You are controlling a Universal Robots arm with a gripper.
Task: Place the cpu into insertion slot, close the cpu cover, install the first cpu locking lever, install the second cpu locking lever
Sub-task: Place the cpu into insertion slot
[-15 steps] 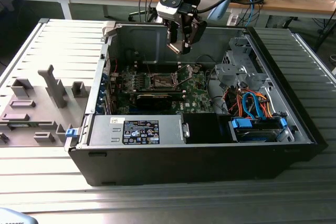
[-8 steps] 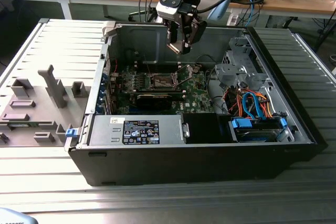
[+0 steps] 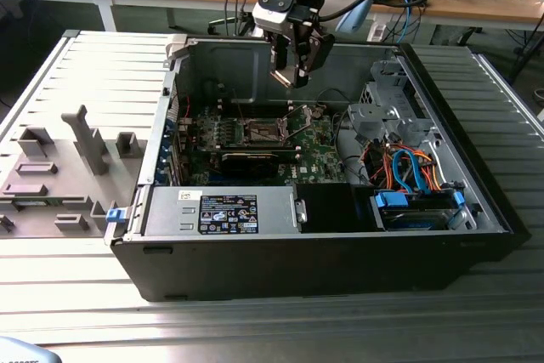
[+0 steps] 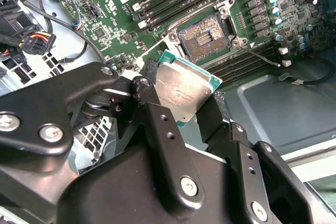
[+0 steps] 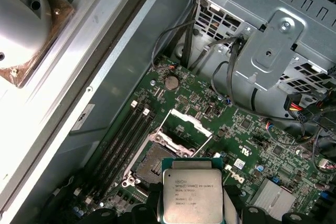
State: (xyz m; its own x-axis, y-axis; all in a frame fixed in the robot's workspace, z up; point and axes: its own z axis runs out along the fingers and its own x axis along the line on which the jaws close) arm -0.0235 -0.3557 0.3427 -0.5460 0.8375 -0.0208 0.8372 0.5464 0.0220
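Note:
My gripper (image 3: 293,74) hangs inside the open computer case, above the green motherboard, shut on the cpu (image 4: 184,90). The cpu is a flat square chip with a silver-grey top, pinched at its edges between the two black fingers (image 4: 152,114). It also appears in the first wrist view as the cpu (image 5: 191,195), a short way above the board. The insertion slot (image 5: 152,163) lies bare with a dark centre and a metal rim, seen too as the insertion slot (image 4: 207,38) and the insertion slot (image 3: 259,131). The cpu cover (image 5: 189,119) stands swung up beside it.
The case walls enclose the board. A grey drive cage (image 3: 382,108) and blue and orange cables (image 3: 408,167) crowd the exterior view's right. A power supply (image 3: 225,210) sits at the front. Long black memory slots (image 5: 123,135) run beside the socket. A grey fixture tray (image 3: 59,167) lies outside.

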